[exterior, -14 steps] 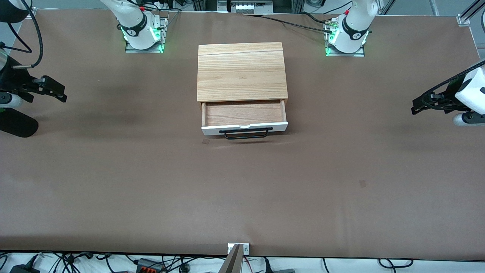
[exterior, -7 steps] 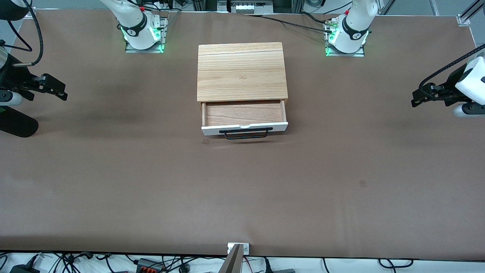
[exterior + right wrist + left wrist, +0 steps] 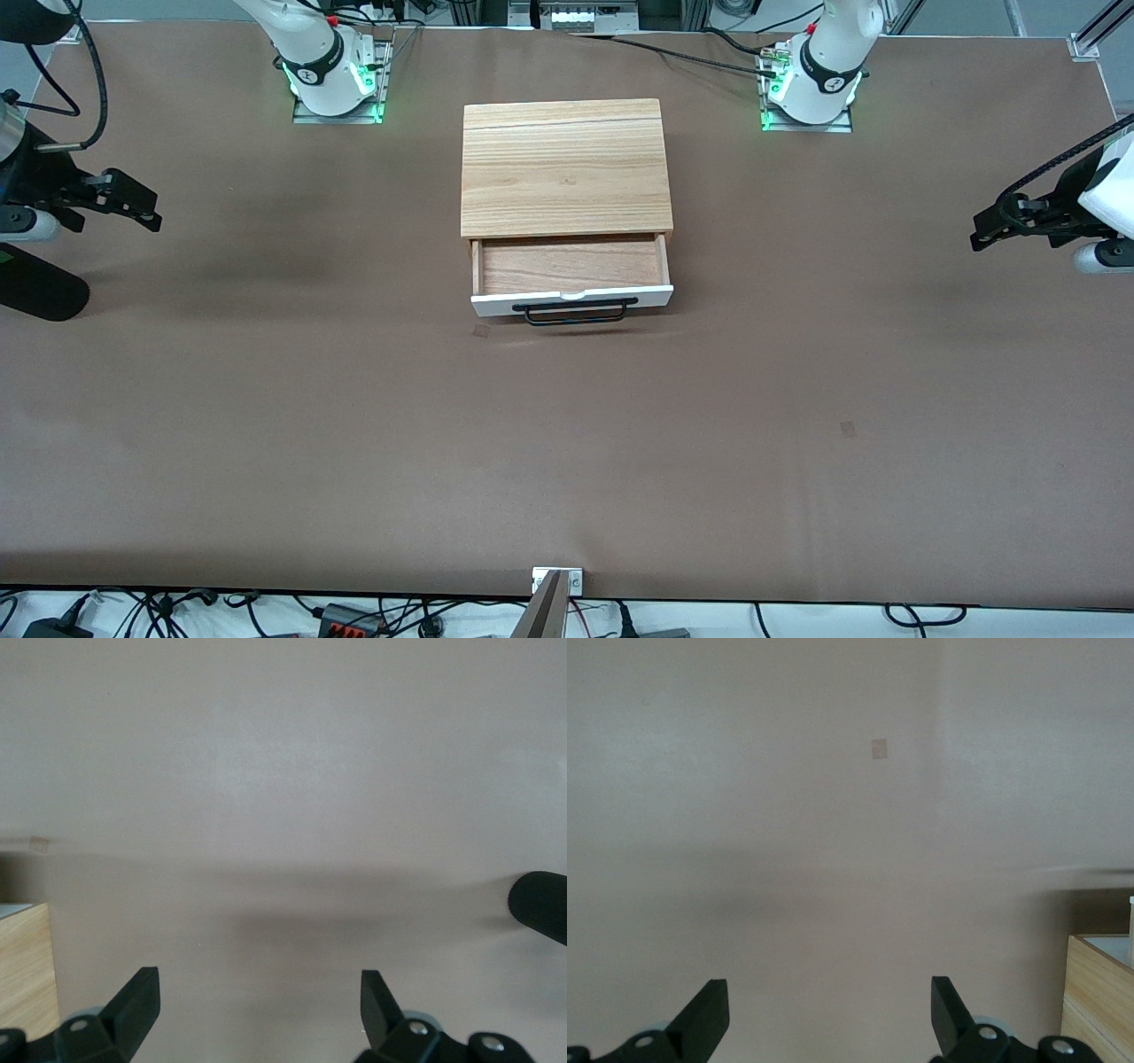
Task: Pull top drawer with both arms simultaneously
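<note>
The top drawer (image 3: 571,299) stands pulled out of the wooden cabinet (image 3: 565,167) at the middle of the table, its reddish-brown inside showing and its black bar handle (image 3: 579,311) free. My left gripper (image 3: 982,232) is open and empty over bare table at the left arm's end, well apart from the drawer. My right gripper (image 3: 146,213) is open and empty over bare table at the right arm's end. The left wrist view shows open fingers (image 3: 709,1010) and a cabinet corner (image 3: 1099,992). The right wrist view shows open fingers (image 3: 137,997) and a cabinet corner (image 3: 25,966).
The brown table cover (image 3: 567,443) stretches wide on all sides of the cabinet. Two small tape marks (image 3: 848,430) lie on it. The arm bases (image 3: 332,75) stand beside the cabinet's back. A black cylinder (image 3: 40,292) sits by the right gripper.
Both grippers have stayed at nearly the same places by their own ends of the table. The drawer has not moved.
</note>
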Controlling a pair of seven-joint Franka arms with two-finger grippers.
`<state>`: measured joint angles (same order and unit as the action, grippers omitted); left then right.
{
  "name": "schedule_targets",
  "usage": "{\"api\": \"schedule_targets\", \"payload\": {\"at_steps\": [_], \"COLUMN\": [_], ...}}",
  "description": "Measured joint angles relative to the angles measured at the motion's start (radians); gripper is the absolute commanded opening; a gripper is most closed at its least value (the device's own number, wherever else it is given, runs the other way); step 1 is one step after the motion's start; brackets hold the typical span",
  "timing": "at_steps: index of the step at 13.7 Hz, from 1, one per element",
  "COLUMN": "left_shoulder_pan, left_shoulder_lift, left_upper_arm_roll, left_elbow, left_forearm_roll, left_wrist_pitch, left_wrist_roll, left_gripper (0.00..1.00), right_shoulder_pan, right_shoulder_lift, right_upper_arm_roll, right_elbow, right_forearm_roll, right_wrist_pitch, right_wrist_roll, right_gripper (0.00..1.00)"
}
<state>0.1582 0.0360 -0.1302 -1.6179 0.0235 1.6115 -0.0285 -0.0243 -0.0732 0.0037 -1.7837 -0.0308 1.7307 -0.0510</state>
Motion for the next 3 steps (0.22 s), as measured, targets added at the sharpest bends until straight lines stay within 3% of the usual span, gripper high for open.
{"api": "schedule_targets", "payload": {"at_steps": [3], "left_shoulder_pan": [0.001], "left_shoulder_lift": [0.0], "left_upper_arm_roll": [0.0], "left_elbow": [0.0], "left_forearm_roll": [0.0], "left_wrist_pitch": [0.0], "left_wrist_roll": [0.0], "left_gripper": [1.0], "right_shoulder_pan": [0.0], "right_shoulder_lift": [-0.02], "right_upper_arm_roll": [0.0], "right_elbow": [-0.024], "right_forearm_roll": [0.0], "right_wrist_pitch": [0.011], "right_wrist_roll": [0.0], "right_gripper": [1.0]}}
